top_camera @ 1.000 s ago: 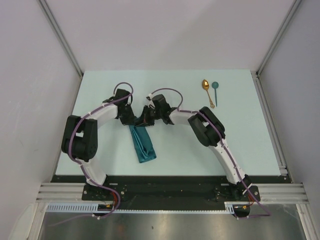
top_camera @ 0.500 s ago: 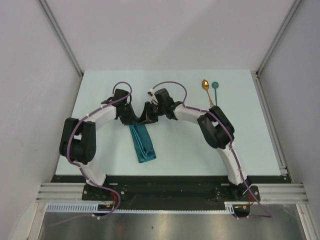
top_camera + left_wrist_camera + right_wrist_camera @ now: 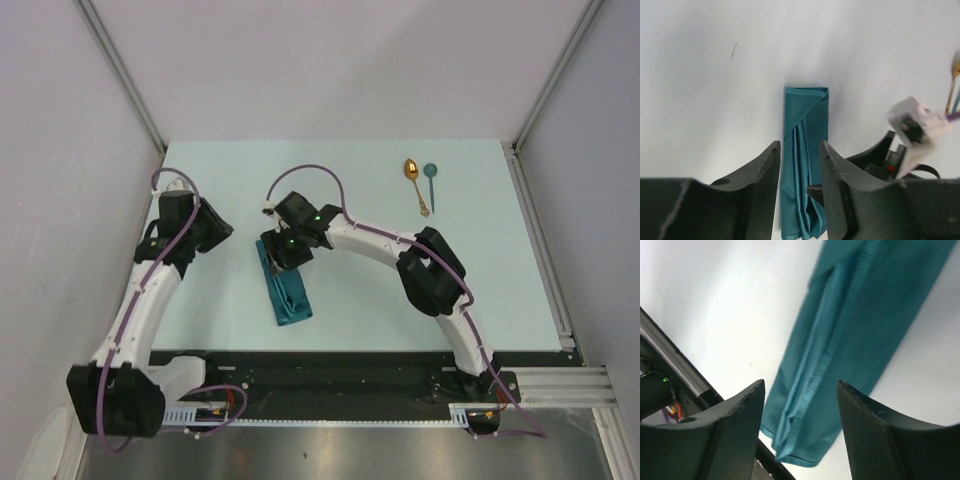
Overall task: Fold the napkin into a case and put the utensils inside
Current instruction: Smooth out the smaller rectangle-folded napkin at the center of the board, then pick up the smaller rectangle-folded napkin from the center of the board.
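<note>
Fingers of the left gripper (image 3: 800, 145) and right gripper (image 3: 800, 384) gape empty, the right over the case (image 3: 290, 295).

Table (image 3: 400, 290): pale mint top, matte, w/ dark strip along near edge. Three things lie on it. Case (image 3: 290, 300): teal cloth folded to a narrow flat strip, approx 7 o'clock from table ctr, long axis running 11-to-5, far end partly hidden. Gold spoon (image 3: 413, 178) & teal spoon (image 3: 431, 180) at approx 2 o'clock, side by side, bowls toward 12, handles toward 6. Gold handle slants toward teal one; can't tell if tips touch. Spoons well apart from case.
</note>
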Robot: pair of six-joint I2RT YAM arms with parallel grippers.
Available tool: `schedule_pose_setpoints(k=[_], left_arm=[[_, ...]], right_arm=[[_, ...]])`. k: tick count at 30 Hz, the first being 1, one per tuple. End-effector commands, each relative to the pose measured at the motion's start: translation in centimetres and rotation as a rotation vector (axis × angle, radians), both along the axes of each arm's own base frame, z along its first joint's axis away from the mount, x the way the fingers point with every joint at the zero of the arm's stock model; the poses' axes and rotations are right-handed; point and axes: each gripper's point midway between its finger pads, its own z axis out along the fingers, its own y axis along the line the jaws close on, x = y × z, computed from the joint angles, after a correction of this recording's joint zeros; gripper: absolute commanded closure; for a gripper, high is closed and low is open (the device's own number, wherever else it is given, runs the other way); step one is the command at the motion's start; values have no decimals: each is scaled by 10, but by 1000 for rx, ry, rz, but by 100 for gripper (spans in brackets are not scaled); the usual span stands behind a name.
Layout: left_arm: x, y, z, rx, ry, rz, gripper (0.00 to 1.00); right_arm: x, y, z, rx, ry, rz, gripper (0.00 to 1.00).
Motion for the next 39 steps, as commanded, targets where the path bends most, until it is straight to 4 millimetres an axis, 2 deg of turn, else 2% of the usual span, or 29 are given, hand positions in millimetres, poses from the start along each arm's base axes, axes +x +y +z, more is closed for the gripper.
schedule_pose_setpoints(k=[1,2,5,6,7,11,17,25,32,39], left_arm=[[-25,4,5,28,-18,-15,58],[-28,3,10,26,-36,-22,58],[-34,0,6,13,-31,-41,58],[-37,-4,5,-6,-32,-58,58],[-37,-7,5,-16,-35,-67,58],[-39,-15,1,-51,-38,-98,58],[-41,-17,-2,-51,-33,-114,58],[-42,-17,6,-51,-41,-120,58],[-43,-18,6,-53,-43,-124,58],[-45,-15,5,-42,-37,-110,58]], right_arm=[[-2,-4,-1,-174,-99,28,34],[-7,1,-1,-192,-121,33,33],[-13,8,-8,-229,-136,25,29],[-12,10,-4,-237,-136,14,29],[-13,10,-14,-263,-132,14,28],[-13,13,-19,-325,-195,-1,27],[-15,10,-31,-399,-235,-11,25],[-27,25,-35,-411,-261,-16,26],[-31,24,-44,-457,-269,-45,33],[-34,22,-56,-491,-281,-56,49]])
